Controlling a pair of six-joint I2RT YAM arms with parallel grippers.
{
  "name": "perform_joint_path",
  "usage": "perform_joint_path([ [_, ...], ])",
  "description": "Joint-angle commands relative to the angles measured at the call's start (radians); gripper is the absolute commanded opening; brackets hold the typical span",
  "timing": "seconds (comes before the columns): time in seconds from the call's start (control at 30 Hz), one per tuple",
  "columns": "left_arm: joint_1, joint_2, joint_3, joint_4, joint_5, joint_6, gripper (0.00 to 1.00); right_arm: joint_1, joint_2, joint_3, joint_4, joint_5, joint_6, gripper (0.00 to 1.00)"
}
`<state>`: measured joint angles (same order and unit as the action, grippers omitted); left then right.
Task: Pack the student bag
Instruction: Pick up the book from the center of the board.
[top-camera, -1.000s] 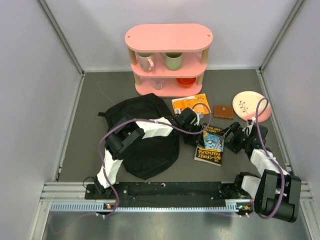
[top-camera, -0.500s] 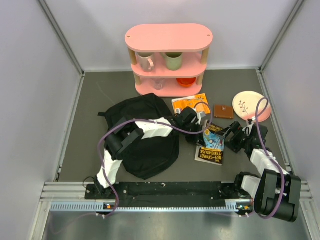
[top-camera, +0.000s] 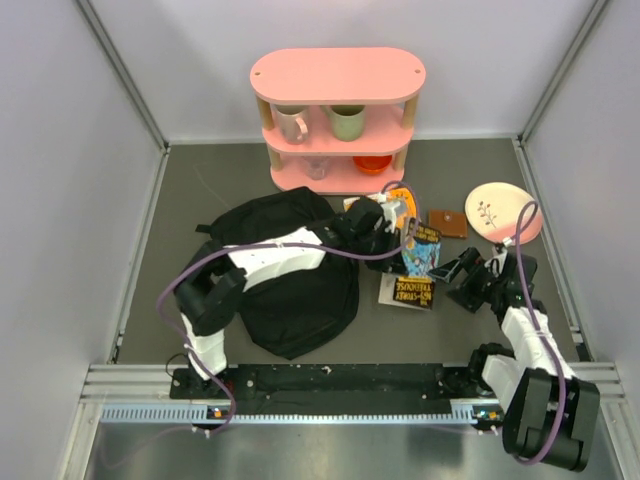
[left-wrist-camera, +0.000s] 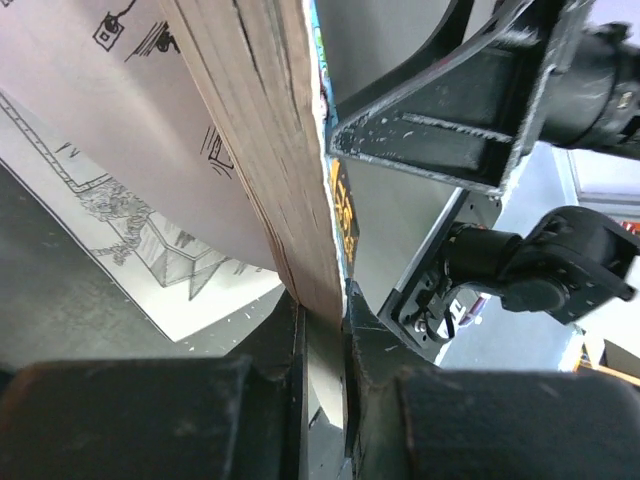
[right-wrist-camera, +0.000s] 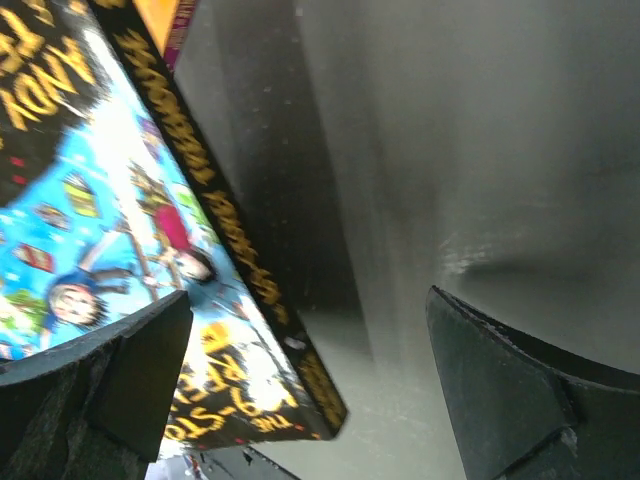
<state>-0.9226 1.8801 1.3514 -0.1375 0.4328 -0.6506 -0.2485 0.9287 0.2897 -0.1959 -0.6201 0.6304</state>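
Note:
The student bag (top-camera: 285, 290) lies floppy and black on the grey table, left of centre. To its right, a colourful paperback book (top-camera: 415, 270) tilts with its left edge raised. My left gripper (top-camera: 393, 238) reaches across the bag and is shut on that left edge. In the left wrist view the book's page block (left-wrist-camera: 270, 150) is pinched in the left gripper (left-wrist-camera: 325, 340). My right gripper (top-camera: 458, 275) stands open just right of the book. In the right wrist view the book cover (right-wrist-camera: 110, 230) overlaps the left finger of the right gripper (right-wrist-camera: 310, 380), and nothing is gripped.
A pink shelf (top-camera: 338, 75) at the back holds two mugs (top-camera: 291, 123) and an orange bowl (top-camera: 372, 163). An orange packet (top-camera: 400, 194), a brown wallet (top-camera: 447, 223) and a pale plate (top-camera: 500, 208) lie behind the book. Grey walls enclose the table.
My left gripper has shut on the book's left edge and raised it, pulling it slightly towards the bag. The left elbow swung left. The right gripper stayed open beside the book.

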Motion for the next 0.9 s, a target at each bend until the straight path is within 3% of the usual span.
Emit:
perform_joint_path([
  [0.0,0.019,-0.153,-0.004,0.059,0.033,0.086,0.00,0.011,-0.106,0.035,-0.034,-0.075,-0.006,0.99],
  [0.37,0.025,-0.237,-0.060,0.171,0.165,0.112,0.00,0.011,-0.225,0.065,0.188,-0.403,0.121,0.99],
  [0.53,0.030,-0.251,-0.075,0.229,0.242,0.109,0.00,0.012,-0.221,0.017,0.426,-0.483,0.288,0.99],
  [0.63,0.030,-0.257,-0.086,0.257,0.276,0.106,0.00,0.014,-0.235,0.009,0.458,-0.494,0.307,0.88],
  [0.73,0.031,-0.257,-0.087,0.257,0.284,0.103,0.00,0.012,-0.252,0.008,0.483,-0.501,0.333,0.59],
  [0.8,0.033,-0.257,-0.092,0.257,0.279,0.097,0.00,0.012,-0.266,0.009,0.490,-0.497,0.345,0.49],
  [0.83,0.036,-0.257,-0.092,0.250,0.265,0.094,0.07,0.014,-0.281,0.012,0.486,-0.494,0.351,0.34],
  [0.87,0.039,-0.260,-0.100,0.243,0.250,0.089,0.28,0.014,-0.289,0.012,0.486,-0.494,0.357,0.27],
])
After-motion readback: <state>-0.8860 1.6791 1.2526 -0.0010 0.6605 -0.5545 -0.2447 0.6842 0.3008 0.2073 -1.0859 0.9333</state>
